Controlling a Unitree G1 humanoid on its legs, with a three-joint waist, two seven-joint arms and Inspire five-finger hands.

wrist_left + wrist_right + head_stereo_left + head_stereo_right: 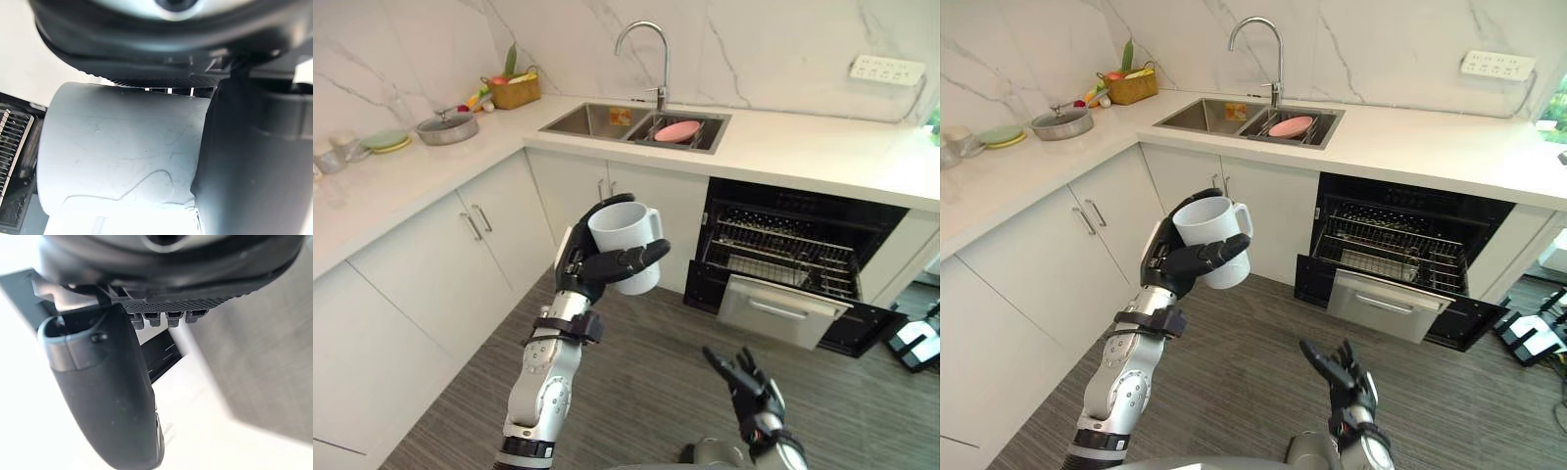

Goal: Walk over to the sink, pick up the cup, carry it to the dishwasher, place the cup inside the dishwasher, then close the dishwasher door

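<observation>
My left hand (pixel 592 262) is raised in front of the cabinets with its fingers and thumb curled round a white cup (pixel 628 245), held upright with its mouth up; the cup's side (pixel 122 156) shows close in the left wrist view. The dishwasher (pixel 803 255) stands under the counter to the right of the sink (pixel 636 122), its door (pixel 783 311) dropped open and its wire rack (pixel 783 257) showing inside. My right hand (pixel 749 387) hangs low over the floor with straight, spread fingers and holds nothing.
A pink plate (pixel 676 130) lies in the sink's right basin under the tap (pixel 646 54). A lidded pan (pixel 447 126), a basket (pixel 514 90) and green plates (pixel 385 141) sit on the left counter. White cabinets (pixel 431 264) run along the left; grey floor (pixel 636 392) lies ahead.
</observation>
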